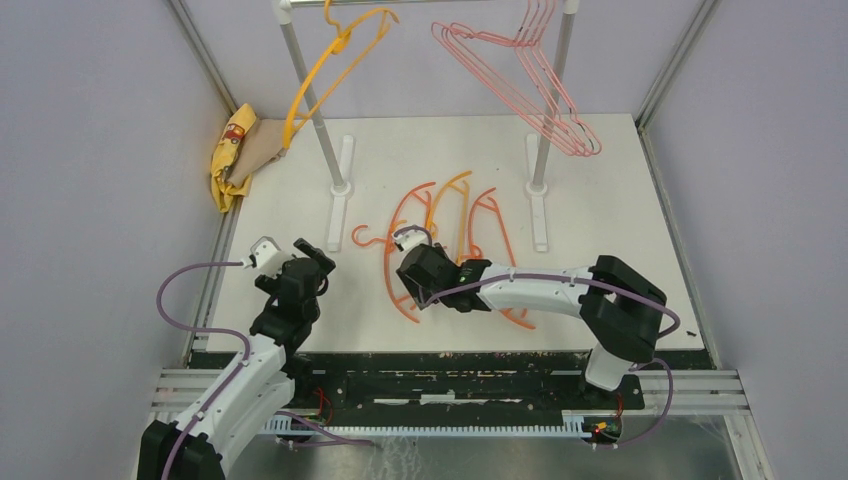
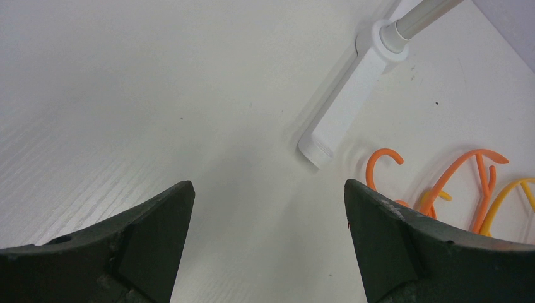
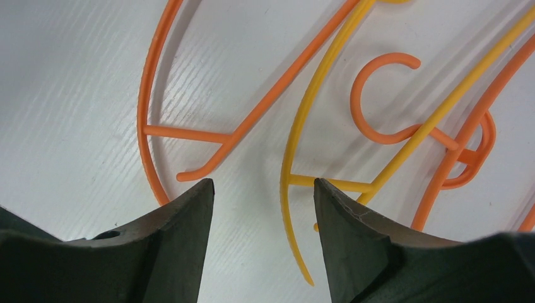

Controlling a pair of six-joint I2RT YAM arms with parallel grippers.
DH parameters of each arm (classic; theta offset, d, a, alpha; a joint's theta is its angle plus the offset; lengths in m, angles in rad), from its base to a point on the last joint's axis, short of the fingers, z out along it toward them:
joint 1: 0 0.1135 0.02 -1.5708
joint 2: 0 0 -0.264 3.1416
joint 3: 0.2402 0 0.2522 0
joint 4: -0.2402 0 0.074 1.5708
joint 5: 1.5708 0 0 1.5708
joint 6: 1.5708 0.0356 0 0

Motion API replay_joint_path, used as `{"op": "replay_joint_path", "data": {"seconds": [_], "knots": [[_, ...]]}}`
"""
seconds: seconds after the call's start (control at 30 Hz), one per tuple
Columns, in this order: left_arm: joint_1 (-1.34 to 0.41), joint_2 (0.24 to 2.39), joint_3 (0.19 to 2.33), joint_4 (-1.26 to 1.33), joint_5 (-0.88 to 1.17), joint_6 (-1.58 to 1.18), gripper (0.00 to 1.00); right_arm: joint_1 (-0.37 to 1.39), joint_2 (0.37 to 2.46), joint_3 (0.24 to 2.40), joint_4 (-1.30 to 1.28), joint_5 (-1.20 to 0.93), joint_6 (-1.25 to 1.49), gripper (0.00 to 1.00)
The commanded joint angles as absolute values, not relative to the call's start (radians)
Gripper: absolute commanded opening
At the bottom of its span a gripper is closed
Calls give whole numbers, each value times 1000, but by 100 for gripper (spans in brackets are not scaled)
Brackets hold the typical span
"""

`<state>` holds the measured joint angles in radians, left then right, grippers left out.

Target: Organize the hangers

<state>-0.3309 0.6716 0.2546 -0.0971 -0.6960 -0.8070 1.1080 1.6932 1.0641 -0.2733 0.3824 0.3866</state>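
Two orange hangers and one yellow-orange hanger lie in a loose overlapping pile on the white table between the rack's feet. My right gripper is open and low over the pile's near side. In the right wrist view the right gripper has the yellow-orange hanger's thin curved bar between its fingers, untouched, with an orange hanger to the left. My left gripper is open and empty left of the pile, as the left wrist view shows. A yellow-orange hanger and several pink hangers hang on the rack.
The rack's white poles stand on flat feet at the back. The left foot lies just ahead of my left gripper. A yellow cloth lies at the back left corner. Walls close in on both sides.
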Motion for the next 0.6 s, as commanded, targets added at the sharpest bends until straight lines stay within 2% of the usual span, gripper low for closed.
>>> {"op": "replay_joint_path", "data": {"seconds": [0.0, 0.3, 0.57], "knots": [[-325, 681, 254, -46, -699, -744, 95, 1109, 1763, 1149, -293, 478, 358, 68], [-326, 678, 256, -48, -693, -739, 95, 1060, 1858, 1205, -293, 516, 383, 68], [-325, 677, 255, -49, -691, -739, 95, 997, 1859, 1150, -238, 401, 405, 61]]}}
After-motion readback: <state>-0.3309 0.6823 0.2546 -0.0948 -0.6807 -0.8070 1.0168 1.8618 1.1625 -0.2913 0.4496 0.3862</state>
